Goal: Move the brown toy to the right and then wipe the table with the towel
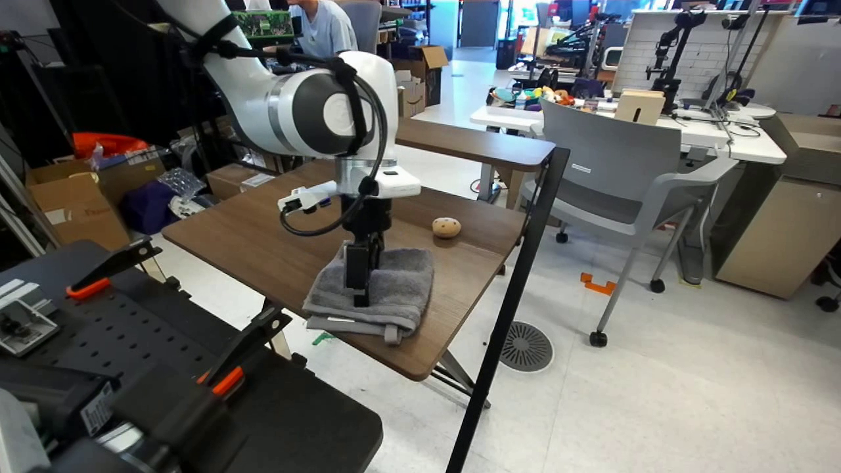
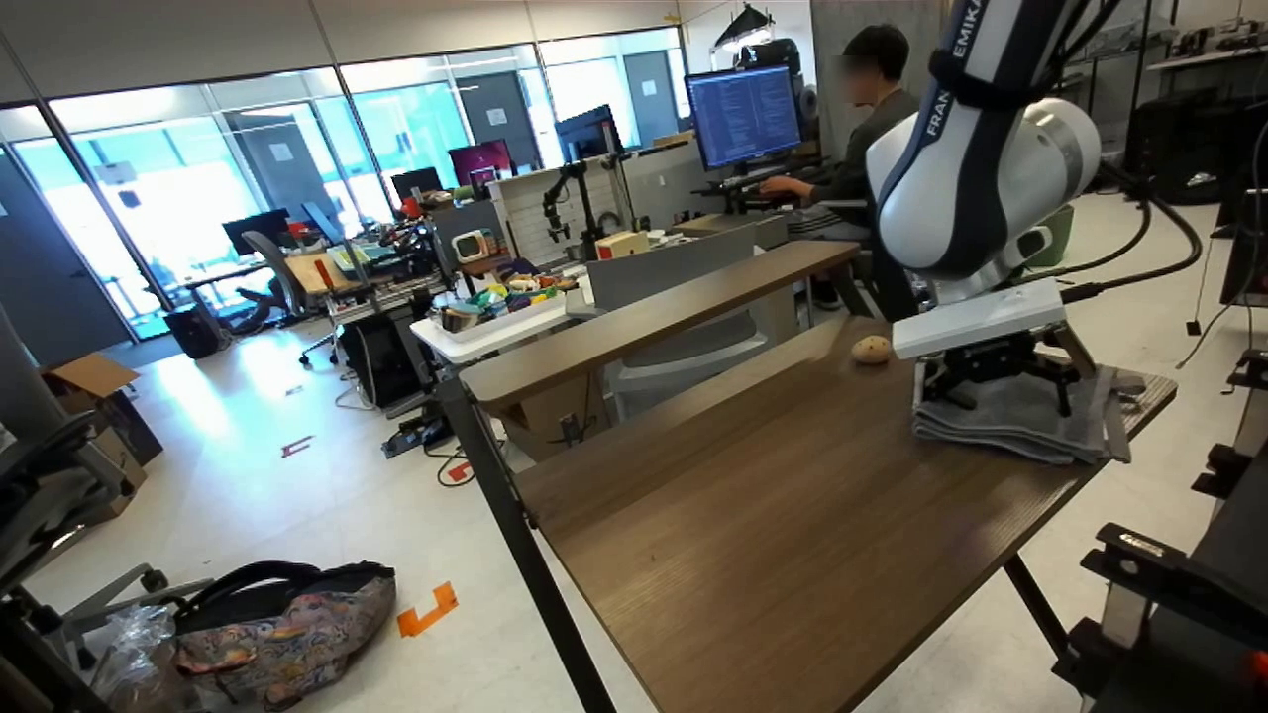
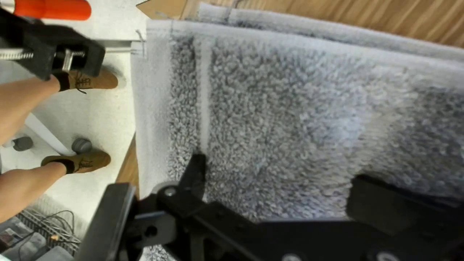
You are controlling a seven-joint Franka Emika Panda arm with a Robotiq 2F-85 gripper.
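Two o'clock: egg-shaped tan toy [image 1: 447,228] — my black gripper [image 1: 366,289], spread over folded grey towel [image 1: 406,281], could clip it wiping wide.

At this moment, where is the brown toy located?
In an exterior view, the brown toy rests on the table, beyond and to the right of the towel.

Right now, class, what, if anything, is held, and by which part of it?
Nothing is held: the tool stands open, jaws wide apart, over the folded grey towel; contact is unclear.
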